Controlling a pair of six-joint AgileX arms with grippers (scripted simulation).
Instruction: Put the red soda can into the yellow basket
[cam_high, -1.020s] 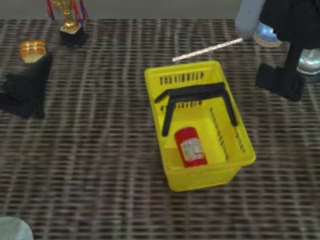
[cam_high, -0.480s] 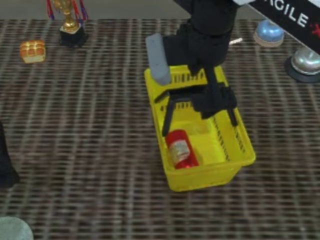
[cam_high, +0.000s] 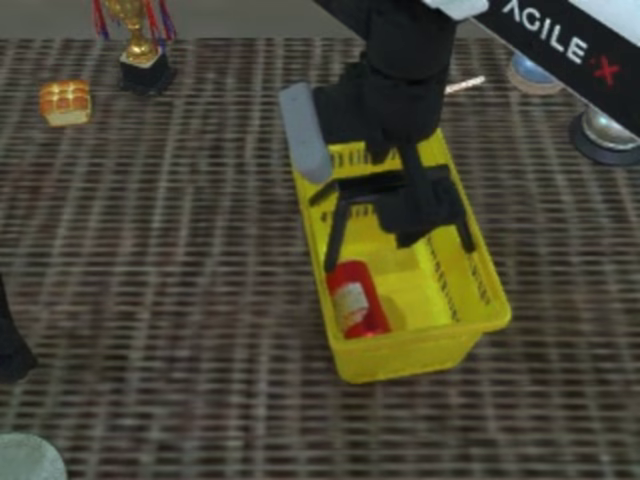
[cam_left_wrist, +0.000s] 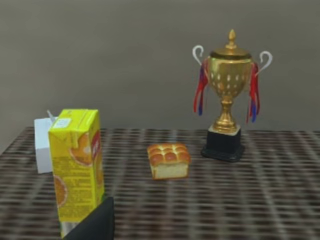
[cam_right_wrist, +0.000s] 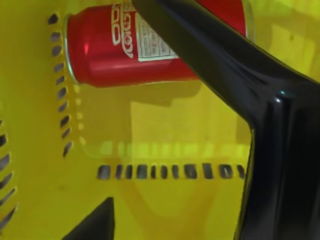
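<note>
red soda can (cam_high: 356, 300) shifted left in yellow basket (cam_high: 480, 320), right tool (cam_high: 420, 210) above

The table (cam_high: 180, 300) is seen from straight above in the top view, the yellow basket (cam_high: 400, 350) lying right of centre. A low, level look across the table's far left part is given by the left wrist view, where the trophy (cam_left_wrist: 227, 115) and bread (cam_left_wrist: 169, 161) are shared with the top view's upper left. The basket's inside is seen at very close range in the right wrist view.
</note>
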